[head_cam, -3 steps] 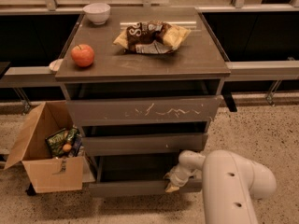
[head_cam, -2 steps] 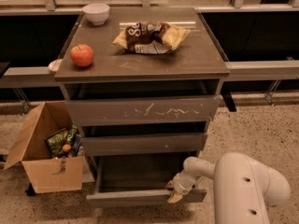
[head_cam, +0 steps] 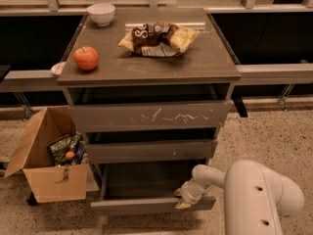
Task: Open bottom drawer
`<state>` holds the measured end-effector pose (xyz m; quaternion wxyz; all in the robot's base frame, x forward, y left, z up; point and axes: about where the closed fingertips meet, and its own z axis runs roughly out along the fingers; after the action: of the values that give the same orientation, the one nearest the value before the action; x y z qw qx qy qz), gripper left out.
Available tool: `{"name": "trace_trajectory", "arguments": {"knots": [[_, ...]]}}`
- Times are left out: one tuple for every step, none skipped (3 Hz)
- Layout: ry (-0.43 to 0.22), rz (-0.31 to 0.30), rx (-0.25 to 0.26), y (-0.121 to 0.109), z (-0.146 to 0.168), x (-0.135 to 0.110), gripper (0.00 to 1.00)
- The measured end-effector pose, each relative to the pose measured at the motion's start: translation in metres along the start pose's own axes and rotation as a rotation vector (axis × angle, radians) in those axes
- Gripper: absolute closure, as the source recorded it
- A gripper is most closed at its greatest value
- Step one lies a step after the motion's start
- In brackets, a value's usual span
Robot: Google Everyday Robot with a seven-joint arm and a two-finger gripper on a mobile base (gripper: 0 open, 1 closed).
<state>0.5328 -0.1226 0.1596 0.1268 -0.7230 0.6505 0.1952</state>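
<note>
The bottom drawer (head_cam: 146, 205) of the grey-brown cabinet is pulled out, and its shallow grey tray (head_cam: 144, 180) shows inside. Its plain front sits low near the floor. My gripper (head_cam: 185, 198), at the end of the white arm (head_cam: 254, 195), is at the drawer's right front edge, hooked over the top of the front panel. Above it are the mid-sized front (head_cam: 151, 151) and the large scratched front (head_cam: 149, 116).
On the cabinet top (head_cam: 210, 62) lie a red apple (head_cam: 86, 58), a white bowl (head_cam: 101, 13) and a snack bag (head_cam: 159, 38). An open cardboard box (head_cam: 46, 155) with snacks stands on the floor at the left. Speckled floor lies to the right.
The bottom drawer has slid a little further out towards me, with my gripper and arm moving back with it.
</note>
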Motion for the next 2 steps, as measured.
{"name": "trace_trajectory", "arguments": {"knots": [[0.0, 0.0, 0.0, 0.0, 0.0, 0.0, 0.58], [0.0, 0.0, 0.0, 0.0, 0.0001, 0.0, 0.36]]}}
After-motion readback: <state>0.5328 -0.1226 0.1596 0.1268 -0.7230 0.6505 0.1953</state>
